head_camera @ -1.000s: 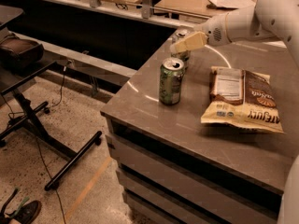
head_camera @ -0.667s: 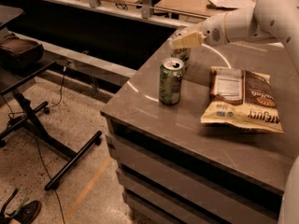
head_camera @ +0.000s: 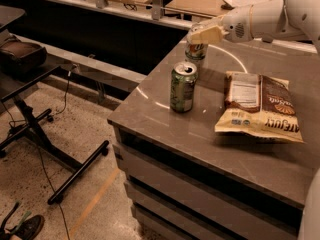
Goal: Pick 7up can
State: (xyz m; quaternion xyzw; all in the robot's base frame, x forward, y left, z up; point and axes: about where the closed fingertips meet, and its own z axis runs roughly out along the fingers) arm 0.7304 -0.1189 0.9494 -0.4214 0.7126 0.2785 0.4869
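The 7up can [head_camera: 196, 51] is held upright just above the far edge of the grey cabinet top [head_camera: 160, 118], its long axis vertical. Mostly its lower body shows from here: pale, whitish-green, patterned. The upper part below the lid is covered by the gripper [head_camera: 204, 34], which sits right at the can's top and reaches in from the right, roughly level with the surface. So the can lies directly at and just below the gripper's tip rather than off to one side. The gripper is already around it, and it is closed.

The white arm [head_camera: 260, 19] runs off to the right behind it. Nearer to me, well clear of the gripper, stands the darker green can [head_camera: 182, 87], upright with its tab end open – the one to leave alone. A bag of chips [head_camera: 261, 107] lies flat to the right of that can. My guess is that any lift needs to go straight up
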